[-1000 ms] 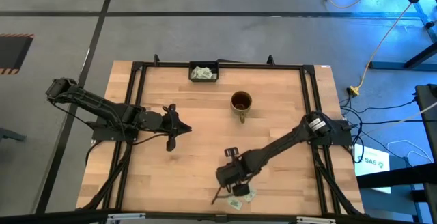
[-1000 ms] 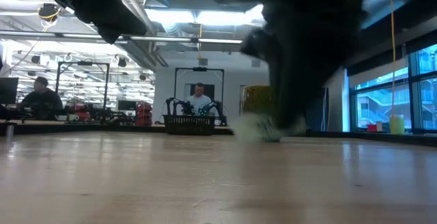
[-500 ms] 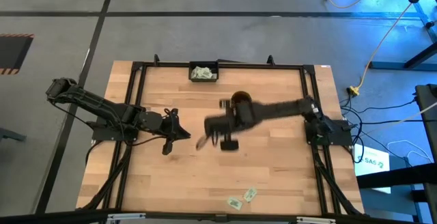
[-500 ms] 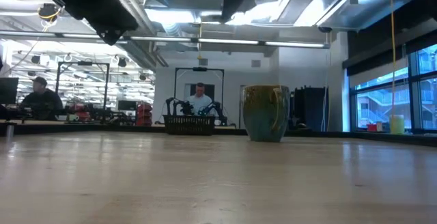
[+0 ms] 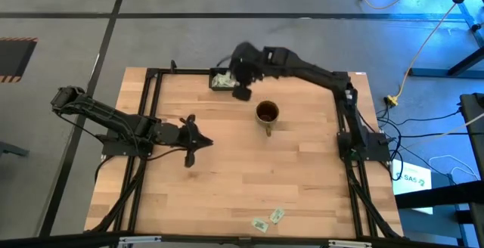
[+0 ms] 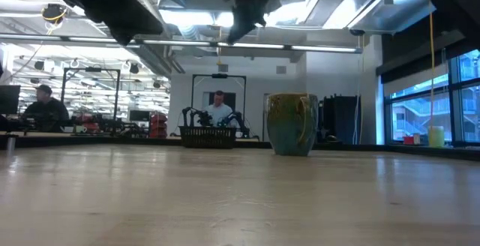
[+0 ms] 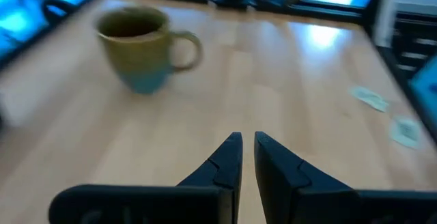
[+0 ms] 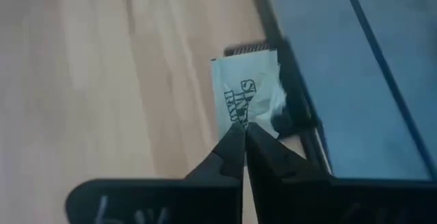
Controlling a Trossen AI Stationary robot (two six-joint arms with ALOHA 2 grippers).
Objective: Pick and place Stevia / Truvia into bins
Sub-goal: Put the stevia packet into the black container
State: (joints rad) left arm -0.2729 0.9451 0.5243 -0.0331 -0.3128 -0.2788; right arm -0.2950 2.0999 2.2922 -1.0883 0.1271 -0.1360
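Observation:
My right gripper [image 8: 244, 130] is shut on one white-and-green Stevia sachet [image 8: 244, 87] and hangs over the far edge of the table, by the black tray [image 5: 225, 80]. The tray holds several sachets. The brown-gold mug [image 5: 266, 113] stands upright on the table right of the tray, also in the low view [image 6: 292, 123]. Two more sachets [image 5: 259, 224] [image 5: 277, 215] lie flat near the front edge. My left gripper [image 7: 247, 139] waits at the table's left, above the wood, shut to a narrow slit with nothing in it. My right gripper pinches the sachet by its near edge [image 8: 240, 120] between its two fingertips. The fingers slant downward from above. The sachet sticks out past the fingertips, lifted clear of the table, and one side of it is crumpled [image 8: 278, 101].
A black frame rail [image 5: 287, 72] runs along the table's far edge and down both sides. Bare wood lies between the mug and the two loose sachets. People sit and stand in the room far behind the table [image 6: 219, 109].
My right gripper has risen from the sachets near the front edge and swung across the table, past the mug, to the far edge by the tray, turning as it went. It has stayed shut, and the sachet has gone with it, clear of the table.

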